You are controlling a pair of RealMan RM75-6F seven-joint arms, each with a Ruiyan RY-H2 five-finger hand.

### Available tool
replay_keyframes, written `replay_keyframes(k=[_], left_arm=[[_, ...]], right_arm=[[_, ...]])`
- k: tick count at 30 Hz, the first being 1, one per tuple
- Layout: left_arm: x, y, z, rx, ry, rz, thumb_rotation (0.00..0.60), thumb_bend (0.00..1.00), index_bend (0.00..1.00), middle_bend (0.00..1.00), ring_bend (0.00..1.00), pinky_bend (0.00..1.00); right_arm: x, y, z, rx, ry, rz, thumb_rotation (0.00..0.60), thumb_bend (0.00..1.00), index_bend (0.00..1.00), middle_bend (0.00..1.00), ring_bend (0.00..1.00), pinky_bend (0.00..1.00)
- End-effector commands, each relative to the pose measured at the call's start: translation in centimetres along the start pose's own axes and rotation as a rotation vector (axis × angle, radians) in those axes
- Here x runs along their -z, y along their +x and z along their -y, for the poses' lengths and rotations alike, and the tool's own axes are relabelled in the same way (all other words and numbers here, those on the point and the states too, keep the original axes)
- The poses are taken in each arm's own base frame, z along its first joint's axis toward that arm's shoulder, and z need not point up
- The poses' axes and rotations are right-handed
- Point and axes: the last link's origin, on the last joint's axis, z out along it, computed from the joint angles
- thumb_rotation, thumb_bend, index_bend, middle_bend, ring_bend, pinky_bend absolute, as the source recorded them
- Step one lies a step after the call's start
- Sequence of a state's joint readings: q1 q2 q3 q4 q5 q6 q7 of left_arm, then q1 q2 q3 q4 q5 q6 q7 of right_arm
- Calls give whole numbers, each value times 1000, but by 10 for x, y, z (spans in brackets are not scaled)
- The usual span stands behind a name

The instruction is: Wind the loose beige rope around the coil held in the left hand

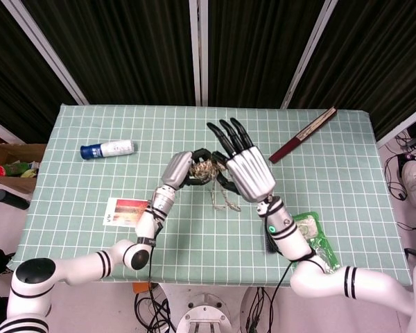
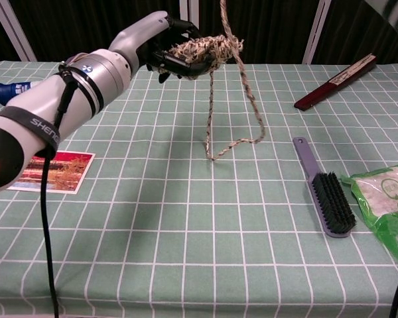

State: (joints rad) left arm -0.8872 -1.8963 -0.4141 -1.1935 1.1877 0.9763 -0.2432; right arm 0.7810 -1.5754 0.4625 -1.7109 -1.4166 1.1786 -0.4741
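Note:
My left hand (image 1: 178,168) (image 2: 160,40) is raised above the table and grips the coil (image 1: 206,168) (image 2: 200,50) of beige rope. The loose beige rope (image 2: 249,99) (image 1: 222,200) drops from the coil in a loop that touches the cloth. It then climbs out of the top of the chest view. My right hand (image 1: 248,170) is lifted high, right beside the coil, and shows only in the head view. Its fingers stretch up and left. Its back hides where it holds the rope, but the strand rises straight to it.
A green checked cloth covers the table (image 1: 347,180). On it lie a white bottle (image 1: 107,148) with a blue cap at far left, a photo card (image 2: 50,171), a purple brush (image 2: 325,192), a green packet (image 2: 385,199) and a dark red folded fan (image 1: 303,134).

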Motion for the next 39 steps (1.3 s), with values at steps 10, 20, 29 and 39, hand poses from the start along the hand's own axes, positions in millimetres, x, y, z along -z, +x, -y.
replay_keyframes(k=[10,20,29,39], left_arm=[[25,-36,-30,-24,-137,171,600,448,735,739,671,795],[35,-24,-35,286,-132,207,600,451,751,754,686,811],[37,10,-27,424,-223,116,600,454,763,766,696,824],[36,58,-27,633,-290,-9,600,456,765,768,700,824]], right_arm=[[-91,17,12,1,-112,-36,600,495,1000,118,0,0],[-96,16,-31,6,-266,-41,600,498,1000,119,0,0],[-71,10,-91,-60,-452,0,600,517,1000,119,0,0],[-35,4,-132,-77,-529,13,600,520,1000,119,0,0]])
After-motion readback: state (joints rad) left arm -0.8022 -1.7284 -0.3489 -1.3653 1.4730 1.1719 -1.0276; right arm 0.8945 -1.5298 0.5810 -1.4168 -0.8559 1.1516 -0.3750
